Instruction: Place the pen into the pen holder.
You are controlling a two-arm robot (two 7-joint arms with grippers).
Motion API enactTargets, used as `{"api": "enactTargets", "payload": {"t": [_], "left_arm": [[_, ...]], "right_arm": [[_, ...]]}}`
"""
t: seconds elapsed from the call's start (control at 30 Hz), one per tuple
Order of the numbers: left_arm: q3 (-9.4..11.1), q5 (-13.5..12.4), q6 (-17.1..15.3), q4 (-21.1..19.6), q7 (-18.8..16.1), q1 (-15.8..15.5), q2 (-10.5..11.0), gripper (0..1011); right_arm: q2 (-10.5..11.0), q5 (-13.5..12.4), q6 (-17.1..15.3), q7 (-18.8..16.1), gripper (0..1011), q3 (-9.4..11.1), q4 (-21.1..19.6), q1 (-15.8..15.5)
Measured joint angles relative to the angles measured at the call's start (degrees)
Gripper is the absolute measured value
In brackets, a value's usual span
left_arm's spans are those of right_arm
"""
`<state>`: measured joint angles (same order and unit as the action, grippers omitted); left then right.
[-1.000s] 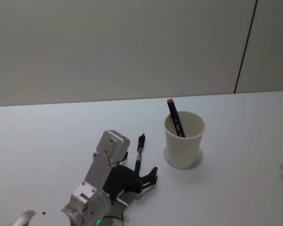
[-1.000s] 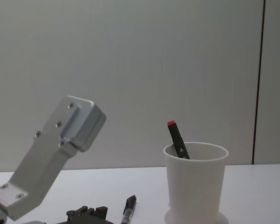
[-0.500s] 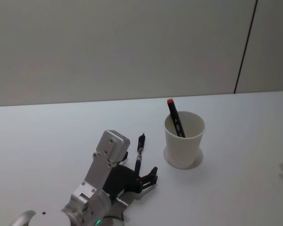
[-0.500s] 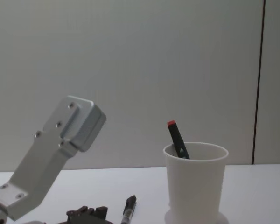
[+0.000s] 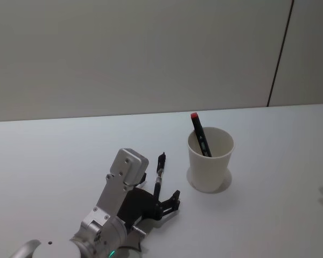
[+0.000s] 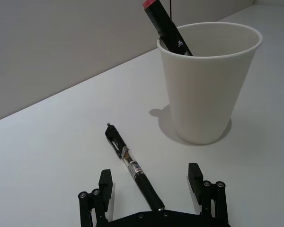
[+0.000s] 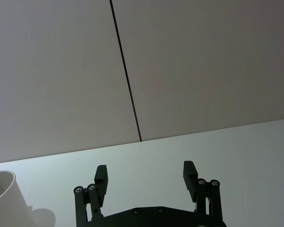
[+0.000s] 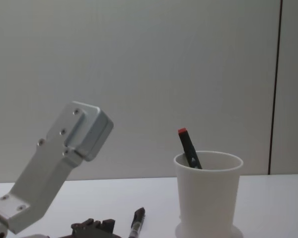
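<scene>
**Pen on the table, left fingers spread around it**

Pen point(image 5: 159, 174) is what you are after, and it lies flat on the white table point(image 5: 269, 215), just to the robot's left of the pen holder point(image 5: 210, 161) and apart from it. In the left wrist view you can see the pen point(image 6: 132, 168) as a slim dark barrel with a clear middle section and a clip at the end that points away from the robot.

Your left gripper point(image 5: 160, 188) sits low over the near end of the pen. Its fingers are spread wide, one on each side of the barrel, and neither one touches it; the wrist view shows the left gripper point(image 6: 150, 174) with clear table between each finger and the pen. From the chest view the pen point(image 8: 136, 220) pokes out beyond the gripper's dark knuckles, with the arm's silver link rising to the left.

The pen holder point(image 6: 206, 90) stands upright on the table. A black marker point(image 5: 200, 134) with a red cap leans inside it, cap end above the rim; you see the same marker point(image 8: 188, 148) from the side in the chest view, above the pen holder point(image 8: 208, 198).

Your right gripper point(image 7: 145, 169) hangs over bare table facing the wall point(image 7: 203, 61), fingers apart and holding nothing.
</scene>
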<state>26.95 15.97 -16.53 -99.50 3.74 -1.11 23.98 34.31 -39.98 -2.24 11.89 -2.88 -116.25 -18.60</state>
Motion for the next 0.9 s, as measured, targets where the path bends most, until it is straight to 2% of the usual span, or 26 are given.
{"api": "enactTargets", "payload": {"t": [0.9], "left_arm": [[-0.36, 0.14, -0.88, -0.73, -0.34, 1.57, 0.71, 1001]], "right_arm": [[0.0, 0.0, 0.0, 0.0, 1002, 0.0, 0.0, 0.0]]}}
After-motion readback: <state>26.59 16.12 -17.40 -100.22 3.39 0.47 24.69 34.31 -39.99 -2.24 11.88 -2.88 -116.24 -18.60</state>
